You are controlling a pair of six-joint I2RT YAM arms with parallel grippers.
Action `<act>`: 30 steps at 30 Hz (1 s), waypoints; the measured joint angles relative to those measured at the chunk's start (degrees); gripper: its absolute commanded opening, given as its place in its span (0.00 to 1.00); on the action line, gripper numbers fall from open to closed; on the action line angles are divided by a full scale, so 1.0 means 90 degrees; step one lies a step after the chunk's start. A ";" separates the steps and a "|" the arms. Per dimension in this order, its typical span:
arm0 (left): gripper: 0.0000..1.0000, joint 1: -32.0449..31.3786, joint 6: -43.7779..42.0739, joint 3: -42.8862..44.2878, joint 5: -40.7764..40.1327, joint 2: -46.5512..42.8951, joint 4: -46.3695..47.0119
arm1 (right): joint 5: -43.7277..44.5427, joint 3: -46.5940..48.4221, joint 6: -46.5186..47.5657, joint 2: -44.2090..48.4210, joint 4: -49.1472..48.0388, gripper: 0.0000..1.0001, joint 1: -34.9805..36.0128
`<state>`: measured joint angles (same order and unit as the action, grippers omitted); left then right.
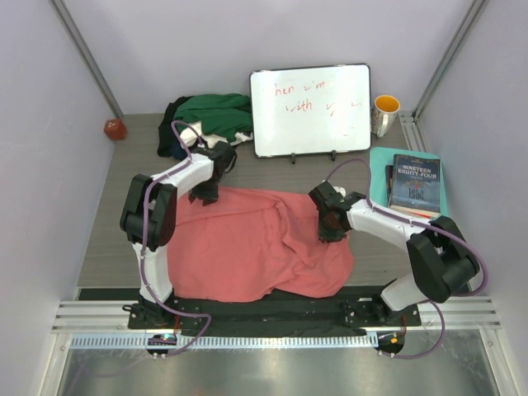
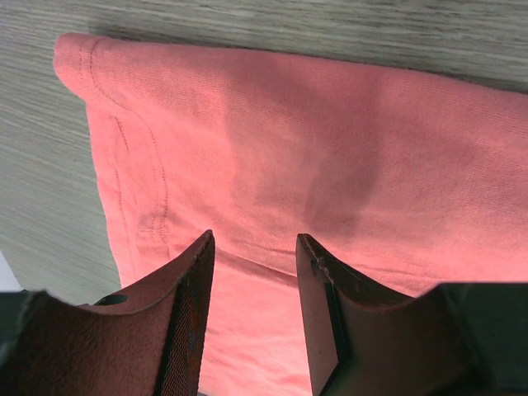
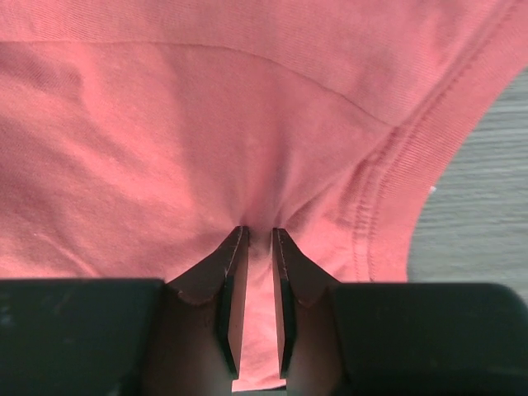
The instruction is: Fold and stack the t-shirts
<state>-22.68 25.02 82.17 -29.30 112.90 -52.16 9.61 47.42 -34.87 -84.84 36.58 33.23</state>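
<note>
Top external view: pink t-shirt (image 1: 256,243) lies rumpled at centre of desk (image 1: 103,239), betw. the two arms. Its near edge reaches the black strip by the arm bases. Shirt pile (image 1: 210,115) (dk green, white, black) is bunched at far left, just beside whiteboard (image 1: 311,110). Mug (image 1: 385,114) w/ yellow inside stands far right. Book (image 1: 415,183) rests on teal mat (image 1: 381,161), right side. Small red object (image 1: 115,129) sits in far-left corner. Left gripper (image 1: 205,191) is at the shirt's far-left edge, right gripper (image 1: 330,221) at its far-right part. Jaw state not readable from this view.

Left wrist view supplies it: left gripper released, jaws spread over the cloth, nothing held. Contact w/ cloth cannot be told. Also shows a shirt corner w/ stitched hem, fine knit, and grey wood-grain desk surface.

Right wrist view: right gripper part open over pink t-shirt, no fold pinched betw. the jaws, creases radiating from the tips. Curved hem w/ twin stitching runs at right.
</note>
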 measured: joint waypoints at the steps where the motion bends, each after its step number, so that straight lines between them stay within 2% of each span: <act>1: 0.45 -0.0007 0.0000 0.0002 0.0000 0.0002 0.0002 | 0.0063 0.0039 0.0002 0.0032 0.0083 0.24 0.0000; 9: 0.45 -0.0109 -0.0005 0.0024 0.0002 0.0155 -0.0056 | 0.0503 0.0367 0.0002 0.0180 0.0498 0.24 0.0000; 14: 0.45 -0.0148 -0.0019 0.0024 0.0005 0.0236 -0.0100 | 0.0559 0.0389 0.0005 0.0175 0.0641 0.34 -0.0036; 18: 0.45 -0.0151 -0.0024 0.0024 0.0005 0.0236 -0.0117 | 0.0498 0.0389 0.0022 0.0172 0.0648 0.37 -0.0041; 30: 0.45 -0.0151 -0.0024 0.0024 0.0002 0.0236 -0.0143 | -0.0044 0.0313 0.0024 -0.0102 0.0430 0.34 -0.0053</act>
<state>-24.03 24.80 82.39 -29.28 115.02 -53.45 9.21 50.24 -34.65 -85.76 40.45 32.75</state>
